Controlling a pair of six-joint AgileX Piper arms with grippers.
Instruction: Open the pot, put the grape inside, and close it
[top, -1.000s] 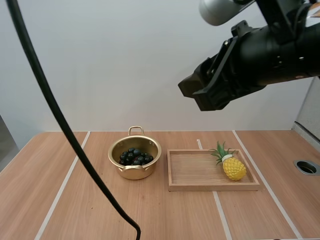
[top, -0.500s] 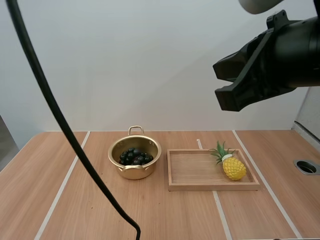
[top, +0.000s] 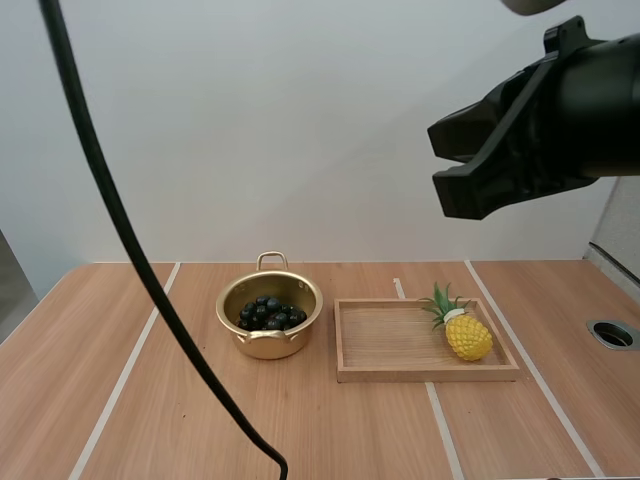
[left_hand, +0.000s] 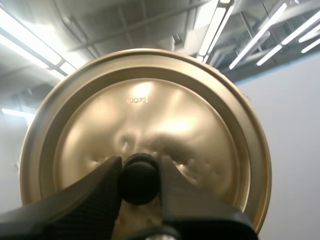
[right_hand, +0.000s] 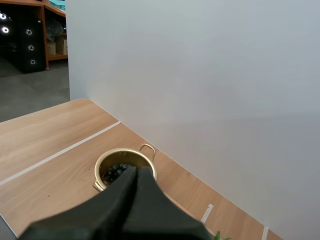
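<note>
Left wrist view: left hand (left_hand: 140, 165) pinches the lid (left_hand: 145, 100) (right hand (right_hand: 135, 172) closed, empty).

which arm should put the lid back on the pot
Left. The left fingers pinch the knob of the lid, so that arm only needs to lower it onto the open pot, where the grapes already lie. The right fingers are shut on nothing, above the table.

Gold pot (top: 270, 343) upright, uncovered; dark grapes (top: 270, 314) inside; gold lid (left_hand: 150, 110) off, pinched by knob (left_hand: 140, 178).
</note>
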